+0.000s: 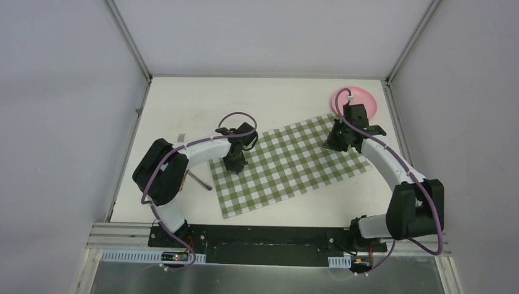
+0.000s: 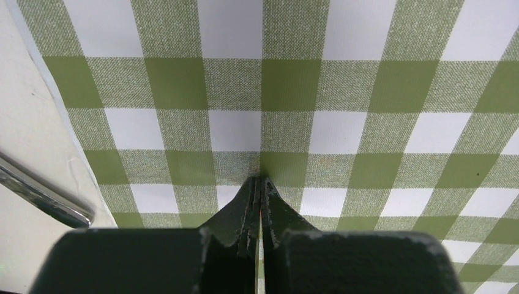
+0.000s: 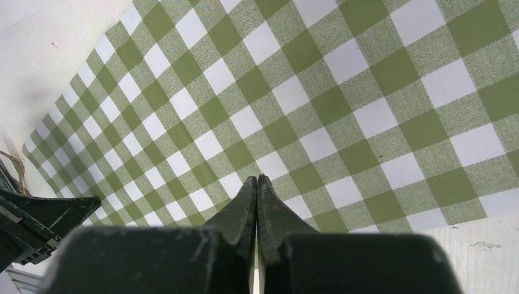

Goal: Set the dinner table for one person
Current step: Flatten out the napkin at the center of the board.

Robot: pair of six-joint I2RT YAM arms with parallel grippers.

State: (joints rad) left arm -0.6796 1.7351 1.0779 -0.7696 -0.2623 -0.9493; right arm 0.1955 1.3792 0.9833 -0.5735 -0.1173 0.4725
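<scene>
On the white dinner table (image 1: pixel 183 104): green-and-white checked cloth (image 1: pixel 287 165). Lies flat, skewed to the table edges. Beyond the cloth's far right corner: pink plate (image 1: pixel 362 98). Just off the cloth's left edge: metal utensil (image 1: pixel 199 180), flat on bare tabletop.

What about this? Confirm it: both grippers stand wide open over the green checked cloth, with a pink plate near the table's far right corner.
Wrong on one point: the left gripper and right gripper are shut, jaws pressed together, as the two wrist views show. Both do stand over the green checked cloth, with the pink plate near the dinner table's far right corner.
</scene>
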